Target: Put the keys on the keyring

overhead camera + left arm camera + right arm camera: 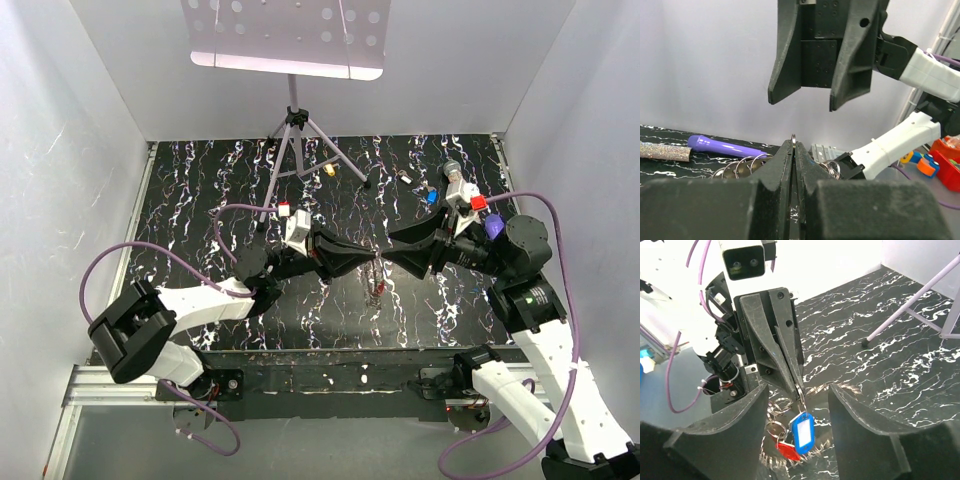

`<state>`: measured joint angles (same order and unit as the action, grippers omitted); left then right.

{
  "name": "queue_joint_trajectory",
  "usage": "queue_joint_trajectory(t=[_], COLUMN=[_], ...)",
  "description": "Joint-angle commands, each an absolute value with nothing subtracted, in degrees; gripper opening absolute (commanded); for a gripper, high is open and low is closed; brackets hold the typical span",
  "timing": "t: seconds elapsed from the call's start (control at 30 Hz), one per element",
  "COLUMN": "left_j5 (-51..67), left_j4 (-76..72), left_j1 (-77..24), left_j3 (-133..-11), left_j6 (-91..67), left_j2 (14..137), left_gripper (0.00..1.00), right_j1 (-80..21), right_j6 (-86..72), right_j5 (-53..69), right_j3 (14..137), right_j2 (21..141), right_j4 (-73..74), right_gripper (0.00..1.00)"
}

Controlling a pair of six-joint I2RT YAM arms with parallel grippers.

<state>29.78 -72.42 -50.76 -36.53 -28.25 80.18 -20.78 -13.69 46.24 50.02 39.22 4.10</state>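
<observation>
Left wrist: keyring (794, 136) pinched in left hand (793, 148)

The right gripper (797, 390), fingers spread, left a lane facing the closed left gripper (793, 144) and its pinched keyring (794, 136), with tagged rings (801, 432) apparently cluttering below and the tripod (294, 118) standing clear off to the side.

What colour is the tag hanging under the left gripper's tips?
Blue tag, pale centre, below the left gripper; clearest in the right wrist view.

Thin keyring (793, 136) pinched in jaws, blue and red keys (801, 432) just below
</observation>
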Motion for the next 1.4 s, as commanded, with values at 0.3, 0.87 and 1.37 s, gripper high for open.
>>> queue_joint_trajectory(t=[0.3,0.87,1.37], left_j5=[40.07,44.65,44.03], left_j4=[-83.85,-86.22,-85.96], left_j1=[-47.29,-46.67,-46.67], left_j3=[-36.04,-38.5,-38.85], left_j6=[-28.74,-33.13,-32.96], left_j2=[78.22,79.89,79.8], left_gripper=[0.0,0.0,0.0], right_j1=[-18.11,-18.46,-19.95], right_j6=[-18.2,-7.21,-8.96], right_j5=[60.28,67.15,67.24], right_j3=[47.03,44.21,44.12], right_j2=[40.61,42.71,43.86], right_j4=[-1.75,-4.92,-5.18], right_gripper=[0.54,0.44,0.24])
